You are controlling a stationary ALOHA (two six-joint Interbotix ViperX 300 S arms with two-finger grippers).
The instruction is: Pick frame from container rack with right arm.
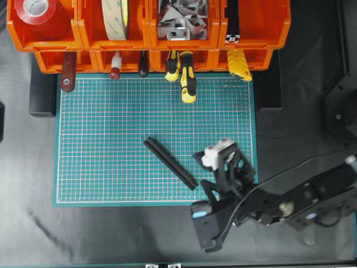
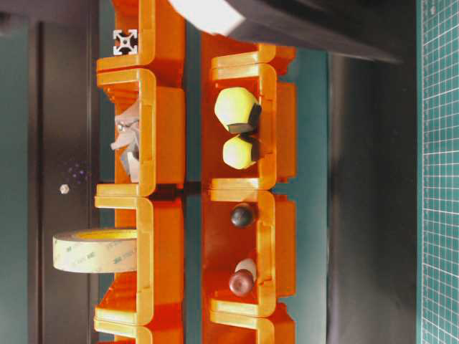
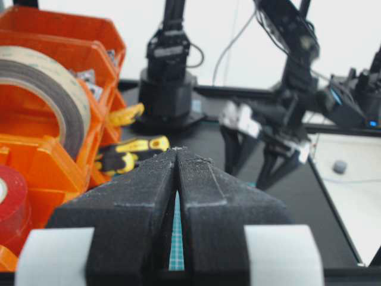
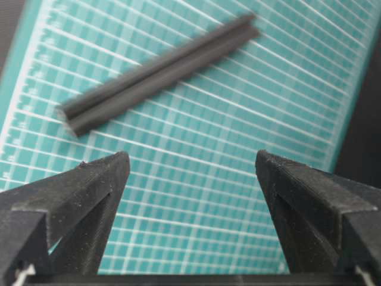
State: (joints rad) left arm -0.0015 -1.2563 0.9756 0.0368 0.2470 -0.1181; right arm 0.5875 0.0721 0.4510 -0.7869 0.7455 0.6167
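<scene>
Two tiers of glossy orange plastic bins (image 1: 148, 33) along the far edge of a gridded green mat (image 1: 111, 139). Lying flat on the mat, clear of the bins: slim black bar (image 1: 170, 163), matte, grooved along its length, set diagonally. Just beside its near end, right gripper (image 4: 190, 173), rough black fingers (image 4: 89, 185) spread wide, nothing between them. Left gripper (image 3: 177, 156), coarse black wedge-shaped jaws pressed together, empty. Poking from the lower bins: rounded yellow-and-black screwdriver handles (image 1: 184, 75). Upper bins: red tape roll (image 1: 39, 12), beige tape roll (image 1: 115, 18), grey metal brackets (image 1: 181, 21).
</scene>
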